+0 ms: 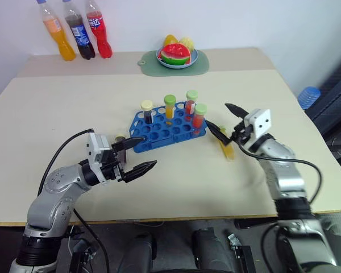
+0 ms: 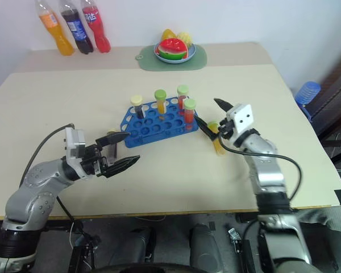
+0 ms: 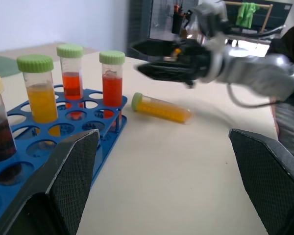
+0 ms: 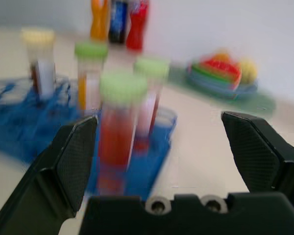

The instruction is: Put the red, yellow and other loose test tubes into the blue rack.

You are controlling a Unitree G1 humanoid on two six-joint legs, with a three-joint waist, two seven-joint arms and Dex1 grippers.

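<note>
Four test tubes (image 1: 169, 107) upright in the blue rack (image 1: 167, 131) mid-desk (image 1: 57, 108): dark one far left, yellow-orange next, two red toward the right. Fifth, yellow tube (image 1: 227, 147) lying flat just right of the rack. Left end effector (image 1: 140, 154) spread wide, empty, at the rack's near-left corner. Right end effector (image 1: 223, 120) spread wide, empty, above the lying tube.
</note>
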